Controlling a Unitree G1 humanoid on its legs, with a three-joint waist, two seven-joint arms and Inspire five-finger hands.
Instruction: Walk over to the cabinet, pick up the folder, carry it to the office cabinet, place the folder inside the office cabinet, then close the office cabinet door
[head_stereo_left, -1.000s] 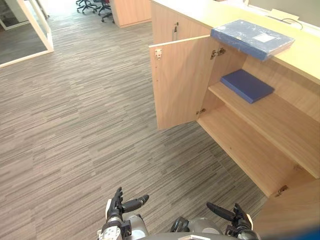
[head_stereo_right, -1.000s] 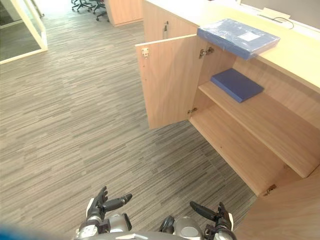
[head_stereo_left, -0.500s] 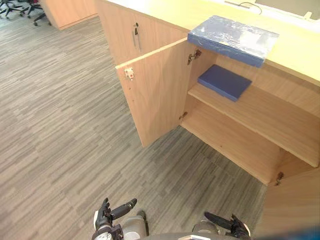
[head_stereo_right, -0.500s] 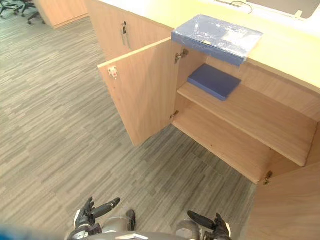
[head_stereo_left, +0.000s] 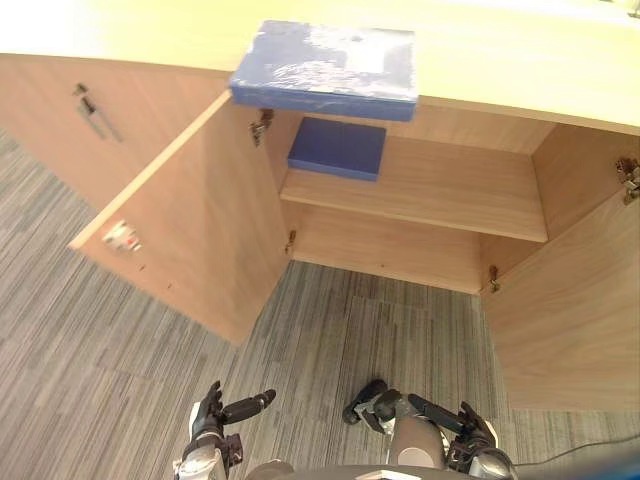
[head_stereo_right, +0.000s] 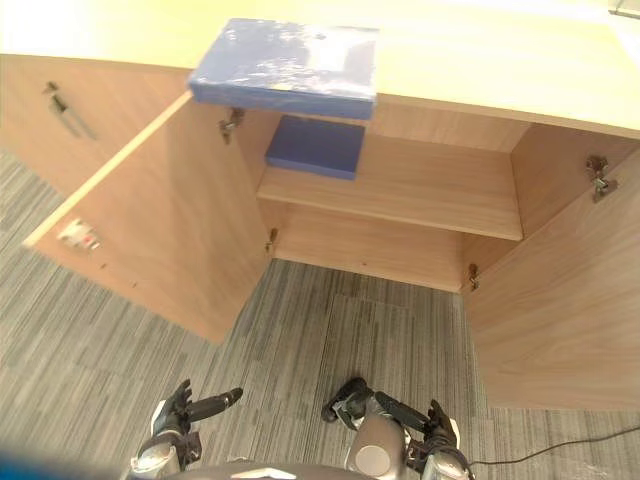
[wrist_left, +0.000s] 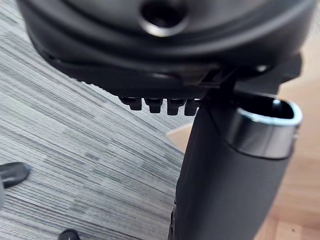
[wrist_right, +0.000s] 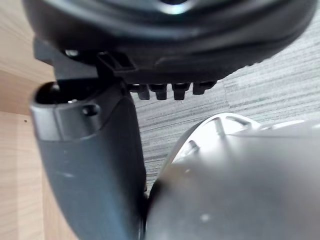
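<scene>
Both hands slack and empty, we see the folder (head_stereo_left: 325, 68) crosswise, well ahead above them, nearer left hand (head_stereo_left: 212, 417) than right hand (head_stereo_left: 470, 432).

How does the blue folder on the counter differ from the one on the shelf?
The top folder lies on the counter, front edge overhanging; the shelf folder lies inside the open cabinet, on its shelf. The top folder is lighter, glossy blue with a pale label; the shelf folder is darker, matte and plain. Both lie flat.
</scene>
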